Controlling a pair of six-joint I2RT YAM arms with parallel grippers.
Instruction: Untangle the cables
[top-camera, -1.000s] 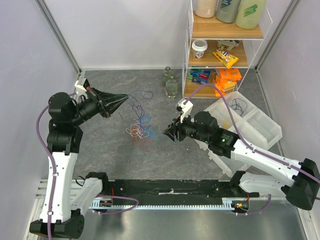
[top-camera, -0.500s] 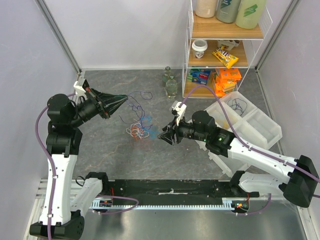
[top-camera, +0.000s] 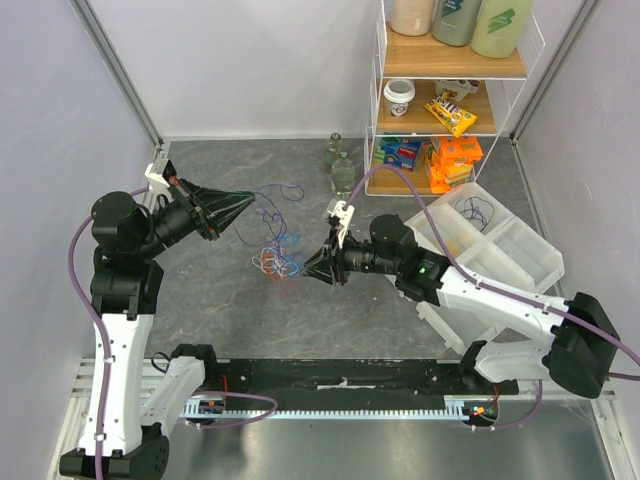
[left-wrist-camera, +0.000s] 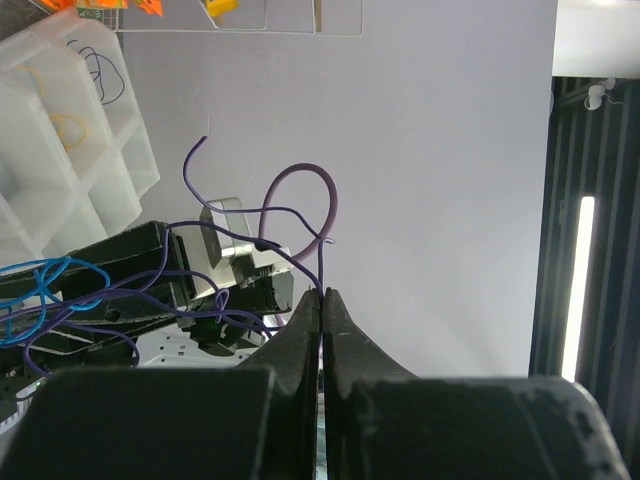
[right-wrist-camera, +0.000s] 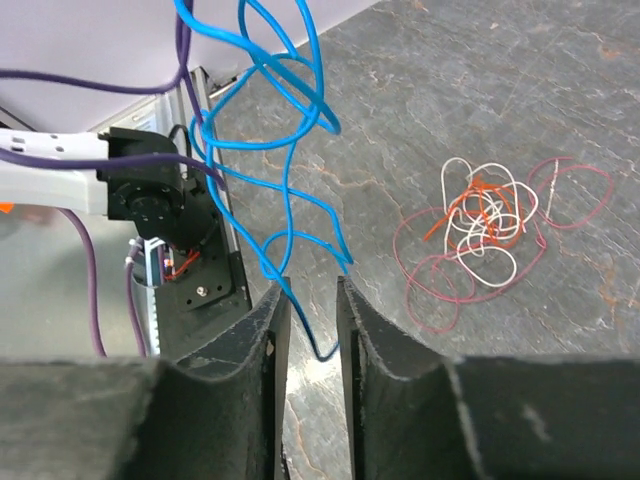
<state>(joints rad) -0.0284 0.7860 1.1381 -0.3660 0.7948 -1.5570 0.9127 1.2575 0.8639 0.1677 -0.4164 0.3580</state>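
Pinching a thin purple cable (left-wrist-camera: 186, 170), the left gripper (left-wrist-camera: 322, 292) is clamped tight; the right gripper (right-wrist-camera: 311, 285) has its jaws narrowly apart around a glossy blue cable (right-wrist-camera: 284, 230).

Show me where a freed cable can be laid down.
Bare grey stone tabletop lies in the far-left corner, left of the clear glass bottles, and in the strip between the orange, white and red cable tangle and the black rail. Crowded: centre, around the tangle, and right, by the white compartment tray.
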